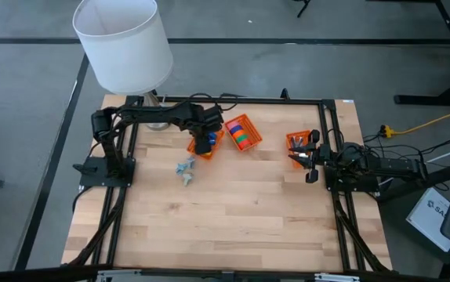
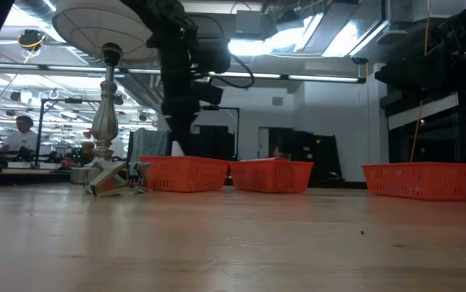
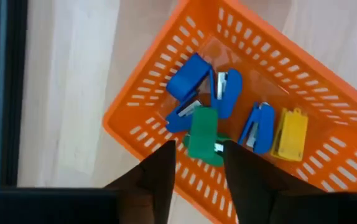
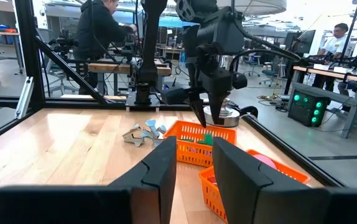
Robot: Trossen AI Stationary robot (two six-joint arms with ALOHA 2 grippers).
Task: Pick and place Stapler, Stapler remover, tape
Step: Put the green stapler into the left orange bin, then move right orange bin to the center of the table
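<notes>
Staplers, blue and yellow, sit heaped in the leftmost orange basket (image 3: 142, 121) at the back of the wooden surface (image 1: 233, 211), and the left tool (image 3: 197, 163) hangs right over them. Its two dark fingers stand apart, and a green stapler (image 3: 202, 134) shows between their tips; from where I stand it's hard to say whether the pads touch it or it already lies loose on the pile. Next basket along (image 1: 242, 132) holds the tape (image 1: 239, 133), small rolls of red, orange and green packed together. On the open wood just in front of the first basket lies a little cluster of grey staple removers (image 1: 185, 168), well clear of both arms. Over on the far side the right tool (image 1: 313, 167) waits raised beside the third orange basket (image 1: 299, 146), fingers parted with nothing between them. A white-shaded lamp (image 1: 123, 43) stands at the back left corner.
</notes>
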